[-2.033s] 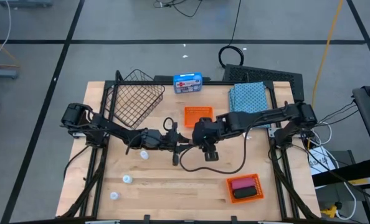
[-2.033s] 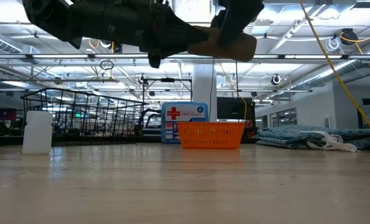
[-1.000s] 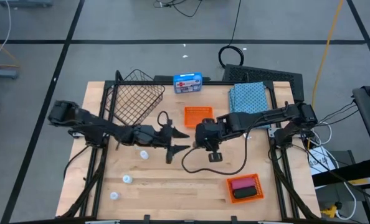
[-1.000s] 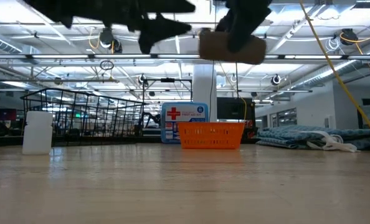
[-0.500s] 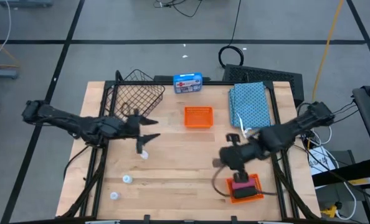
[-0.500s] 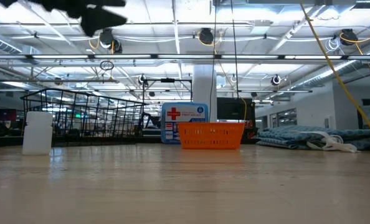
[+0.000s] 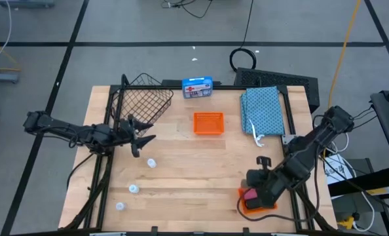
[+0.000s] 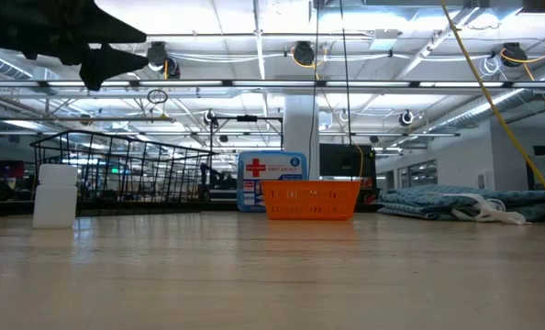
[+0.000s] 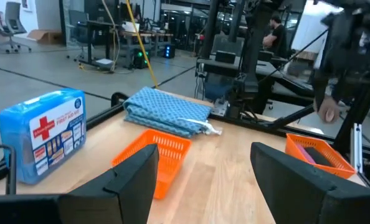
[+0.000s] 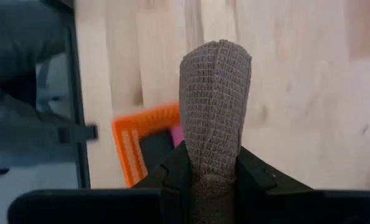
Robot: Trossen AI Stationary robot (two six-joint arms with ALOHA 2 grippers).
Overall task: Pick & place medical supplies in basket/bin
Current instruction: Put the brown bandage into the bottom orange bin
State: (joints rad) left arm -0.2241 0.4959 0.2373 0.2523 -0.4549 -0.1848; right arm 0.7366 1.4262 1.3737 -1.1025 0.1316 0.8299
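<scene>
At lower right, the right gripper [image 10: 213, 163] is clenching the brown roll [image 10: 214, 99] above an orange tray [image 7: 259, 203]. The left gripper [image 7: 142, 139], fingers spread, is hovering beside the basket [image 7: 139, 105] at left.

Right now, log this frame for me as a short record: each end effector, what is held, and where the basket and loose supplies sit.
left end effector: open, empty, above the table beside the basket
right end effector: shut on brown roll, over the near orange tray
basket: far left of table, nothing seen in it
vials: three, loose on the left side
teal cloth: folded, far right
pink roll: in near orange tray
</scene>
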